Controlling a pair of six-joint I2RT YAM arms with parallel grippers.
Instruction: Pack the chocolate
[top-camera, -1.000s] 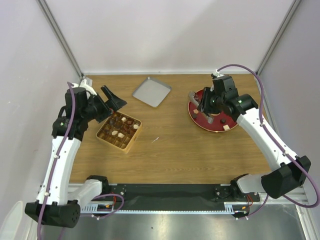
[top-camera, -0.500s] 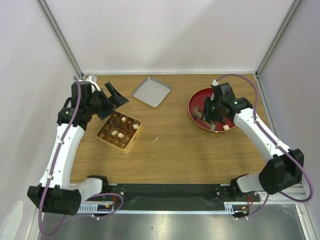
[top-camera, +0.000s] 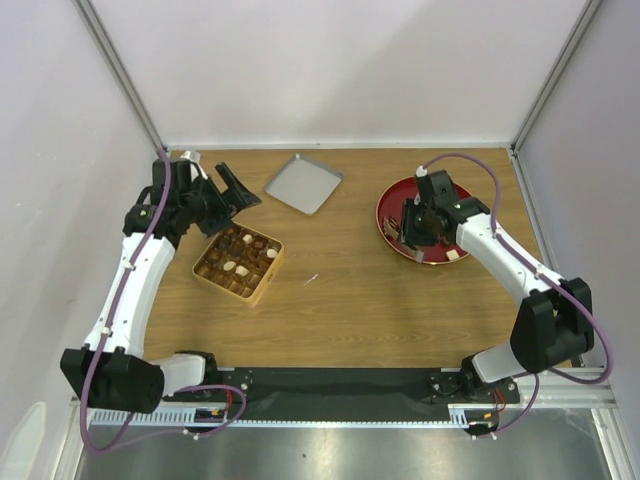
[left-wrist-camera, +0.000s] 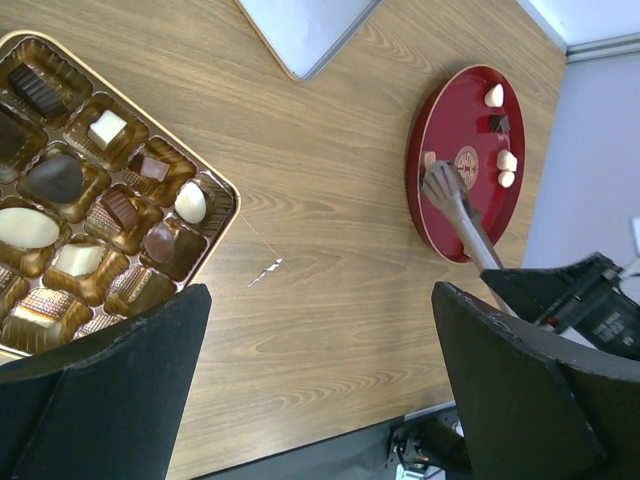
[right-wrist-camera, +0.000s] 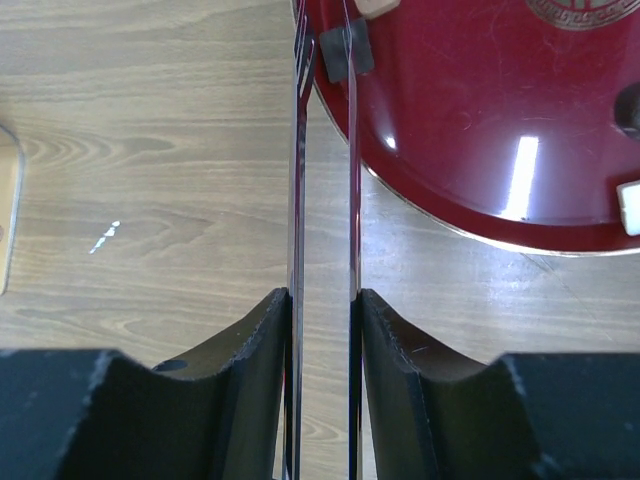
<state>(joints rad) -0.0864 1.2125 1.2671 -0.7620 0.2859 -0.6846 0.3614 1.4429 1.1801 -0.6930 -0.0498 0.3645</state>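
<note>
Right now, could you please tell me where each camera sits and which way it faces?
Top: above, behind, looking down on the table; left arm and right arm show.
Left wrist: faces down over box and plate; open left jaws show.
Right wrist: faces down the tongs to the plate; right jaws grip them.
Shared: the plate.
</note>
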